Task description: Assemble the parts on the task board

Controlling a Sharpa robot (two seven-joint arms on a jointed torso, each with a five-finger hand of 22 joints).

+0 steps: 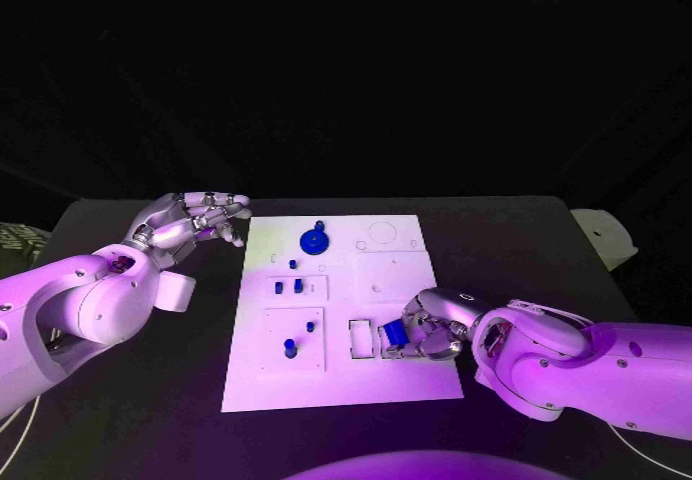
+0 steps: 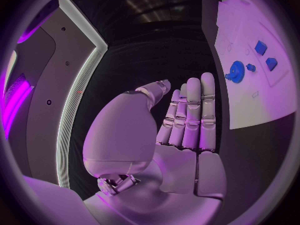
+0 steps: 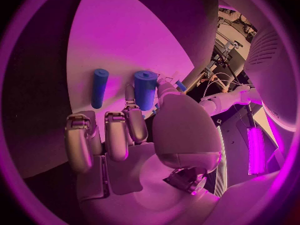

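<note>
The right hand (image 1: pixel 428 330) is raised over the near right part of the board (image 1: pixel 404 390), fingers curled; in the right wrist view its thumb and a finger (image 3: pixel 134 122) close on a short blue cylinder (image 3: pixel 145 89), so it pinches that part, while its other fingers bend inward beside it. Just past those other fingers a second, slimmer blue peg (image 3: pixel 99 87) stands apart from them, untouched. In the head view the pinched part shows as a blue piece at the fingertips, right beside a small white frame (image 1: pixel 364 338) on the board. Farther from this hand, toward the board's left side, a small blue part (image 1: pixel 289 347) sits in a square panel, and beyond it two small blue blocks (image 1: pixel 290 286) stand side by side in another panel. Farther still, near the board's far edge, lies a blue gear (image 1: pixel 315 241), with a faint ring outline (image 1: pixel 384 234) to its side. The left hand (image 1: pixel 195 222) hangs off the board's far left corner, above the black table (image 1: pixel 144 420), holding nothing; in the left wrist view its fingers (image 2: pixel 192 115) lie straight and pressed side by side, with the thumb (image 2: pixel 153 91) set a little apart. From this hand the gear is the nearest part, with the two blocks just beyond it.
</note>
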